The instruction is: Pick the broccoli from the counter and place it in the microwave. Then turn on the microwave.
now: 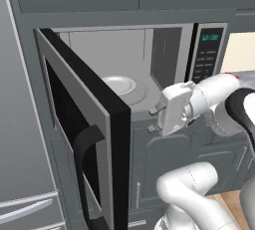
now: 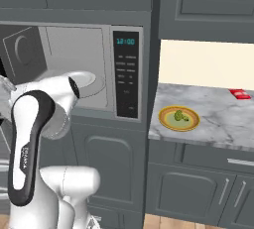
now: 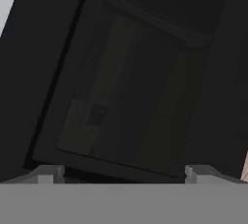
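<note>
Gripper (image 3: 124, 172): jaws spread wide, nothing between them; in the hand view the two fingertips (image 3: 46, 173) stand far apart at the bottom, facing a dark panelled surface close ahead
Contact: the fingers touch nothing that can be made out; the dark surface is near, but whether it is met cannot be told
Arm: in the left base view the white hand sits just below the front edge of the microwave (image 1: 149, 64) cavity, pointing left toward the inner face of the open door (image 1: 84, 124); the forearm runs back to the right, the elbow bent low
Microwave: door swung wide open to the left, black curved handle (image 1: 82, 147) on its outer side; a white turntable plate (image 1: 119, 85) lies inside; the button panel (image 2: 126, 74) shows a teal display
Broccoli (image 2: 180, 116): lying on a round yellow-orange dish (image 2: 166, 122) on the counter (image 2: 218, 119), right of the microwave, well apart from the hand
Other: a small red thing (image 2: 240, 94) at the counter's far right
</note>
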